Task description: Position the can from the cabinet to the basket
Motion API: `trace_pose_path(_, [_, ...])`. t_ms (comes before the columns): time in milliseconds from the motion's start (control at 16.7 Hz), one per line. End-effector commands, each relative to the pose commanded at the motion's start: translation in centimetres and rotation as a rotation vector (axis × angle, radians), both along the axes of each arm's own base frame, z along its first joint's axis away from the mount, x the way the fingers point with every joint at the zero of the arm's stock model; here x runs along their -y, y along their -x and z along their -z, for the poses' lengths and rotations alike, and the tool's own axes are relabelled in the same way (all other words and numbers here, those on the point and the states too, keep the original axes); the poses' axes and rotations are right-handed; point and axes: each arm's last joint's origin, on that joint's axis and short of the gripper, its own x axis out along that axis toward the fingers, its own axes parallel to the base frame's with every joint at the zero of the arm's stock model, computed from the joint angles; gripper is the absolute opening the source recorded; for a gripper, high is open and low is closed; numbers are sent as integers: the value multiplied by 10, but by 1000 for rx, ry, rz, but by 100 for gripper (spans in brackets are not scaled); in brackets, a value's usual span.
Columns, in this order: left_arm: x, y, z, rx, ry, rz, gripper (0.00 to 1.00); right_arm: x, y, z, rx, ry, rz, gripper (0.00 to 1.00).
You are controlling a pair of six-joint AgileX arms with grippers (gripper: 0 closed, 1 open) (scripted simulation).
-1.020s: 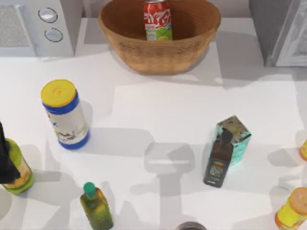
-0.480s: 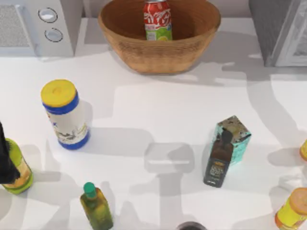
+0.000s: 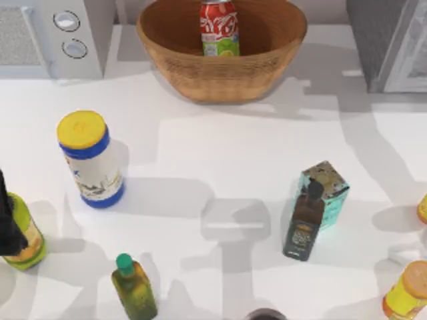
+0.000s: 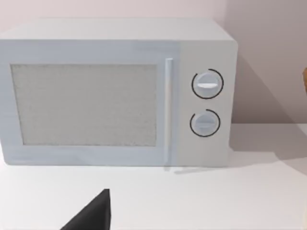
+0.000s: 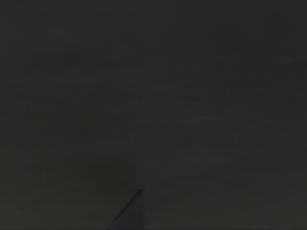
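- Top view: the can [image 3: 219, 27] stands upright inside the basket [image 3: 200, 73], against its far wall, at the back middle of the table [image 3: 220, 147].
- Over the last second neither can nor basket has shifted. What has changed is the shading on the table's right side: the broad shadow between the basket and the cabinet [image 3: 390, 40] has thinned and slid toward the right edge.
- I read that as my right arm pulling away after the drop. With the can out of the cabinet and settled in the basket, I judge the task as good as done; only parking the arms looks left.
- Right wrist view is dark, so I take nothing from it.
- Whether either gripper is open or closed I cannot tell, but nothing is gripping the can: it stands free in the basket.
- My left arm [image 3: 5, 217] sits parked at the table's left edge, over a green bottle [image 3: 27, 237] and well apart from the basket. Its wrist camera faces the microwave [image 4: 115, 91].
- So the can lies well apart from the left gripper, up the table and toward the middle.
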Motion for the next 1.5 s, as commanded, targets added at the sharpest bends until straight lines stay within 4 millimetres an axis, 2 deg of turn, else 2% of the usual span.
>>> trace_pose_path(180, [0, 0, 0, 0, 0, 0, 100, 0, -31, 2, -7, 3, 0, 100])
trace_pose_path(420, [0, 0, 0, 0, 0, 0, 100, 1, -36, 2, -4, 2, 0, 100])
trace_pose_path(480, [0, 0, 0, 0, 0, 0, 100, 1, -29, -1, 5, 0, -4, 100])
trace_pose_path(720, [0, 0, 0, 0, 0, 0, 100, 7, -19, 1, 17, -4, -7, 100])
trace_pose_path(900, [0, 0, 0, 0, 0, 0, 100, 21, 1, 12, 25, -5, -11, 100])
trace_pose_path(1080, [0, 0, 0, 0, 0, 0, 100, 38, 27, 39, 17, -2, -14, 100])
trace_pose_path(1200, [0, 0, 0, 0, 0, 0, 100, 49, 46, 67, 5, 1, -15, 100])
trace_pose_path(1320, [0, 0, 0, 0, 0, 0, 100, 60, 66, 102, -9, 4, -17, 100])
trace_pose_path(1500, [0, 0, 0, 0, 0, 0, 100, 73, 93, 165, -30, 4, -20, 100])
